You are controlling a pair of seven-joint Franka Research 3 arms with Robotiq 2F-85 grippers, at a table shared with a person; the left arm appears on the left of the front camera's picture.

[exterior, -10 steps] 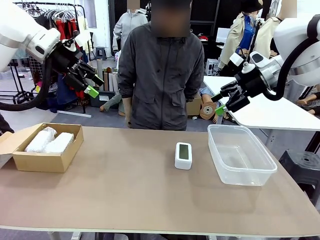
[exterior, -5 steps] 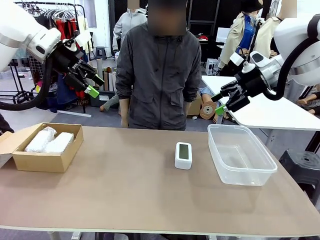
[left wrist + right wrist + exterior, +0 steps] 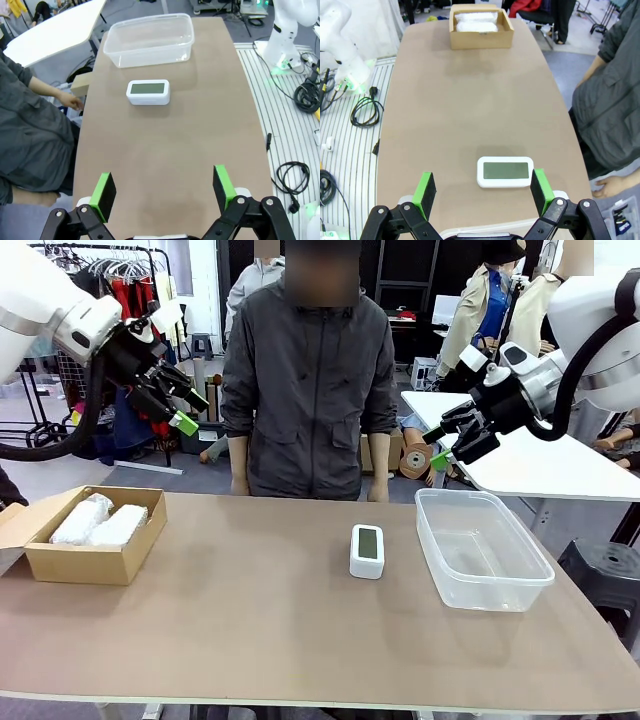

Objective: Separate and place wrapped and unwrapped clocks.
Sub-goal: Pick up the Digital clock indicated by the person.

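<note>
On the brown tabletop (image 3: 250,640), near its middle, lies a bare white rounded-rectangular digital clock (image 3: 367,550) with a grey-green screen, the screen facing up and nothing touching it. To the right of this clock, near it but apart, stands a clear rectangular plastic tub (image 3: 497,592) with nothing visible inside. Well to the left of the clock, by the tabletop's left end, sits an open brown cardboard box (image 3: 80,565) with one flap folded outward. Inside the box two lumpy bundles in translucent white plastic wrap lie side by side, one (image 3: 80,523) farther from the clock and the other (image 3: 118,525) closer to it; they appear to touch each other.

Above and to the left of the clock, high over the box, the left gripper (image 3: 192,410) hangs in the air with its green-padded fingers spread wide and nothing between them. Above and to the right of the clock, over the far end of the tub, the right gripper (image 3: 436,446) hangs the same way, fingers wide and holding nothing; from its wrist camera the clock lies between the two pads, far below them.

Beyond the clock, at the far edge of the tabletop, stands a person in a dark grey jacket (image 3: 305,390), arms down at the sides and hands off the tabletop
</note>
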